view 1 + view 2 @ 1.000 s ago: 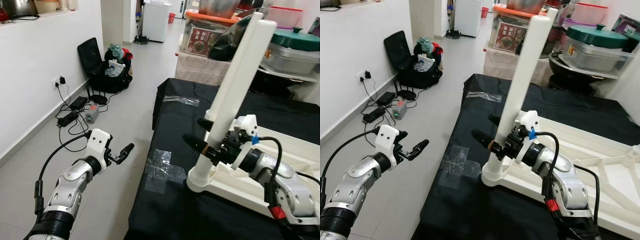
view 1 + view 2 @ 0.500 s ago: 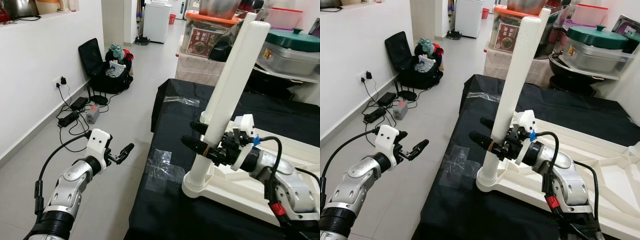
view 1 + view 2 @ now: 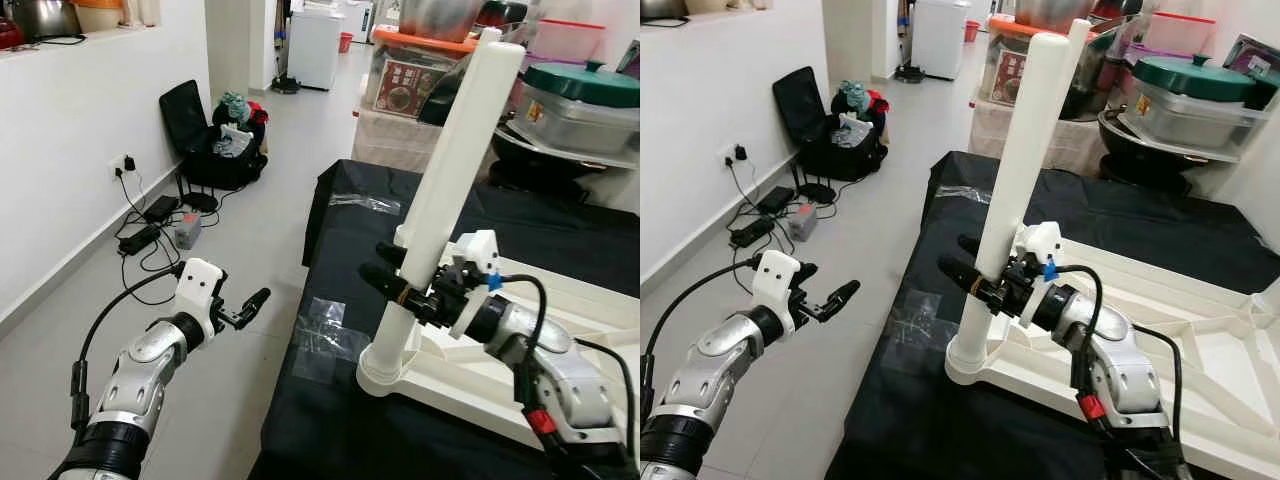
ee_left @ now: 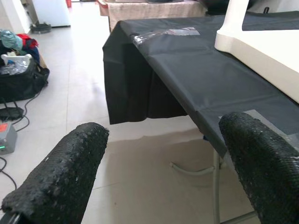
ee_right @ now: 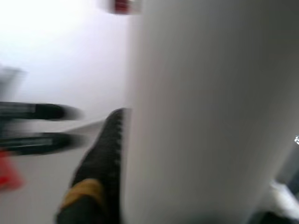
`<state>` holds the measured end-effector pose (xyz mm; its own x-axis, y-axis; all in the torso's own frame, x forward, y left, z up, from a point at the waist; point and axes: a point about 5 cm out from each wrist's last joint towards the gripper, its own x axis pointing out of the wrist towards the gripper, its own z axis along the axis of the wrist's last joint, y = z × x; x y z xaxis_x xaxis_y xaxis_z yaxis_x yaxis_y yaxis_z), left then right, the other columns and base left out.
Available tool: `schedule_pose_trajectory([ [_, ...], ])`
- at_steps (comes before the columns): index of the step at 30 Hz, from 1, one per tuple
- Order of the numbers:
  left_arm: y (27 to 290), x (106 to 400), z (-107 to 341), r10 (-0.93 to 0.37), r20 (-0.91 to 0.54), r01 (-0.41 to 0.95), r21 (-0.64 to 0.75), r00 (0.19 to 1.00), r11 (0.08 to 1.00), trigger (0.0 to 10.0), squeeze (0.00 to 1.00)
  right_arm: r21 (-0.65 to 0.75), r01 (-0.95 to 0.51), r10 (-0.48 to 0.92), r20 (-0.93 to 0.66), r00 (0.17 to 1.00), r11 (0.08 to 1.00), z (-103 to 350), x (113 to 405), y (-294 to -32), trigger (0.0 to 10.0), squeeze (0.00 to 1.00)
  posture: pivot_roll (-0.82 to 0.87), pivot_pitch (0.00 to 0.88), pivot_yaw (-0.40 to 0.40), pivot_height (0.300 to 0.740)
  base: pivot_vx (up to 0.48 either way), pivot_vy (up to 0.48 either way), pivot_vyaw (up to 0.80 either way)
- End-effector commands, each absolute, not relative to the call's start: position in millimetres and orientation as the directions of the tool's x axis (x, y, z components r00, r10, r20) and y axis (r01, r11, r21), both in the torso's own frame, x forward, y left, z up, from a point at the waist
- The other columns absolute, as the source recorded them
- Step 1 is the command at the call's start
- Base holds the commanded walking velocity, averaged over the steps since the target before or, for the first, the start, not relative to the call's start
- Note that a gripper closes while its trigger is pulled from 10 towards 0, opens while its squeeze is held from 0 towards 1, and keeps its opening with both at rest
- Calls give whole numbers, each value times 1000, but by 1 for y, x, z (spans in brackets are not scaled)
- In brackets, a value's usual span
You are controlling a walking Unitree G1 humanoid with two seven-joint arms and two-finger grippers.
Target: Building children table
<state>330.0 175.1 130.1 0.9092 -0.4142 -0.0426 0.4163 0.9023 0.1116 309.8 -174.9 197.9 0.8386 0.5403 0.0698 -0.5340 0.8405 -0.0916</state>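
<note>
A white children's table top [image 3: 480, 385] lies upside down on the black-covered table [image 3: 330, 420]. A long white leg [image 3: 445, 195] stands in its near-left corner socket [image 3: 385, 368], leaning slightly right. My right gripper [image 3: 395, 275] is shut on the leg just above the socket, one black finger on each side. In the right wrist view the white leg [image 5: 205, 112] sits close against one black finger [image 5: 96, 177]. My left gripper [image 3: 250, 305] hangs open over the floor, left of the table; its two black pads [image 4: 60, 177] stand wide apart with nothing between them.
Tape patches [image 3: 325, 335] mark the black cloth near its left edge. On the floor to the left lie cables and a power strip [image 3: 145, 235], and a black bag with clothes [image 3: 225, 140]. Pots and boxes [image 3: 580, 95] crowd the shelves beyond the table.
The leg and the table-top corner have slid a little to the left with my right gripper. The left arm has stayed still.
</note>
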Motion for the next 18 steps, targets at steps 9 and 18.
schedule_pose_trajectory([
  [9,174,328,124,-415,-64,420,104,907,902,10000,0,-70,414,-420,-160,893,907,145,288,-242,0,0,47,0,-106,740,0,0,0],
  [18,173,331,125,-416,-64,421,106,907,901,10000,0,-85,598,-603,-167,780,797,140,270,-231,0,0,42,0,-105,740,0,0,0],
])
